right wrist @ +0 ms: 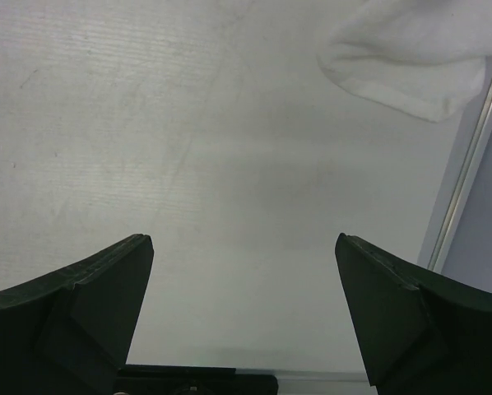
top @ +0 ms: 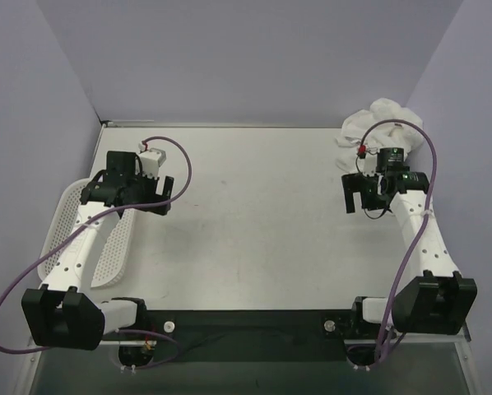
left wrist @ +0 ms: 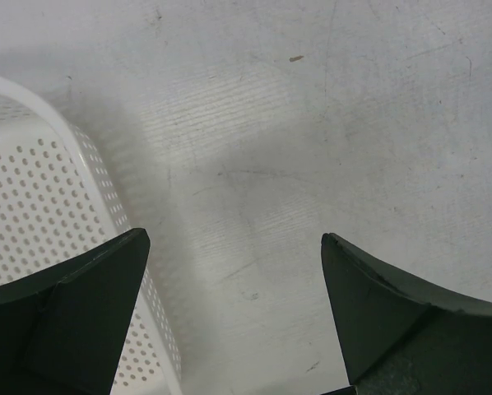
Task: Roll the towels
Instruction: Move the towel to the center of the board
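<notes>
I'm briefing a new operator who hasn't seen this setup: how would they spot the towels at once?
Start at the pale table and go to its far right corner, just beyond the right gripper. There lie the towels, a crumpled heap of soft white cloth; the white basket, by contrast, is rigid perforated plastic at the left edge.

Centre tabletop [top: 262,222]: bare, wide passage between both arms
Left edge: basket [top: 118,247] lies under the left arm, blocking low moves
Far right corner: towels [top: 378,119] heaped against the wall, just beyond right hand [top: 359,197]
</notes>
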Controlling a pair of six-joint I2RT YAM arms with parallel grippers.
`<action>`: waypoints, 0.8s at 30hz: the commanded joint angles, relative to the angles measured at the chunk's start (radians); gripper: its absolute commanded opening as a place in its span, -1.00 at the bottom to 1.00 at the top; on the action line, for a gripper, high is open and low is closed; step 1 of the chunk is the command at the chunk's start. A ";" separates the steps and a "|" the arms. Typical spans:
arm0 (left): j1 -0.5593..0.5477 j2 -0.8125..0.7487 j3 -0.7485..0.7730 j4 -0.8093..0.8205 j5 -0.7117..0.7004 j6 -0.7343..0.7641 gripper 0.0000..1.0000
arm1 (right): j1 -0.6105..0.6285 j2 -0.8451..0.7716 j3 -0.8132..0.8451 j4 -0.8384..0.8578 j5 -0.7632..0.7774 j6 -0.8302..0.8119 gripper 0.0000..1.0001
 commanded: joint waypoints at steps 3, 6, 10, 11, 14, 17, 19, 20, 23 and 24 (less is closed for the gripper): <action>-0.014 -0.008 0.059 0.056 -0.044 0.010 0.95 | -0.100 0.183 0.133 -0.029 0.079 0.057 1.00; -0.014 -0.008 0.064 0.056 -0.044 -0.004 0.95 | -0.145 0.312 0.233 -0.050 0.062 0.094 1.00; -0.015 -0.013 0.056 0.056 -0.032 -0.017 0.95 | -0.173 0.456 0.338 -0.055 0.068 0.119 1.00; -0.017 -0.016 0.056 0.056 -0.029 -0.019 0.95 | -0.173 0.508 0.365 -0.057 0.069 0.126 1.00; -0.017 -0.014 0.054 0.054 -0.035 -0.013 0.95 | -0.173 0.612 0.455 -0.058 0.072 0.146 1.00; -0.017 -0.001 0.058 0.045 -0.055 -0.014 0.94 | -0.173 0.721 0.541 -0.063 0.079 0.159 1.00; -0.017 0.004 0.067 0.034 -0.062 -0.020 0.95 | -0.173 0.777 0.599 -0.077 0.077 0.160 0.97; -0.015 0.002 0.068 0.030 -0.064 -0.031 0.95 | -0.173 0.827 0.616 -0.083 0.071 0.160 0.88; -0.015 -0.016 0.077 0.019 -0.027 -0.039 0.94 | -0.170 0.901 0.661 -0.110 0.037 0.149 0.37; -0.014 -0.020 0.079 0.019 -0.013 -0.043 0.95 | -0.163 0.910 0.662 -0.119 0.022 0.146 0.18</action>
